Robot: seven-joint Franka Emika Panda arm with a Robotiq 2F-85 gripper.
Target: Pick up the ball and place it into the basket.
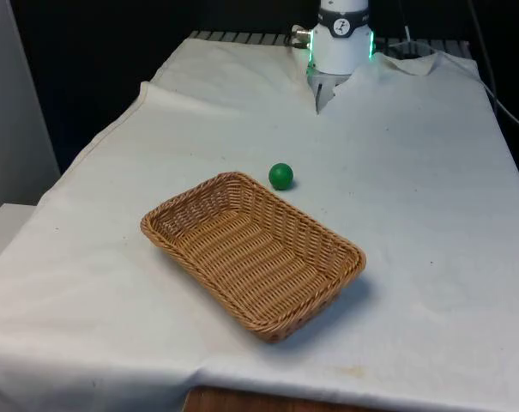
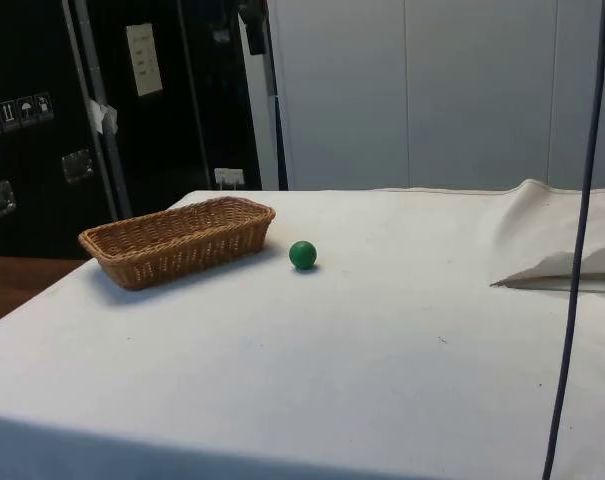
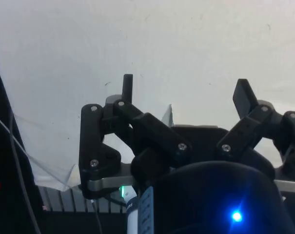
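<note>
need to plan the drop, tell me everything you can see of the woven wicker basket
The brown woven wicker basket is a shallow rectangular tray with flared sides, a braided rim and rounded corners. It sits upright and empty on the white cloth, set at an angle to the table's edges, near the front edge. A small green ball lies on the cloth just beyond one corner, close but apart. Nothing but the cloth touches the basket.

Small green ball (image 1: pixel 280 176) on the cloth, just beside empty tan wicker basket (image 1: pixel 252 249), not touching
</note>
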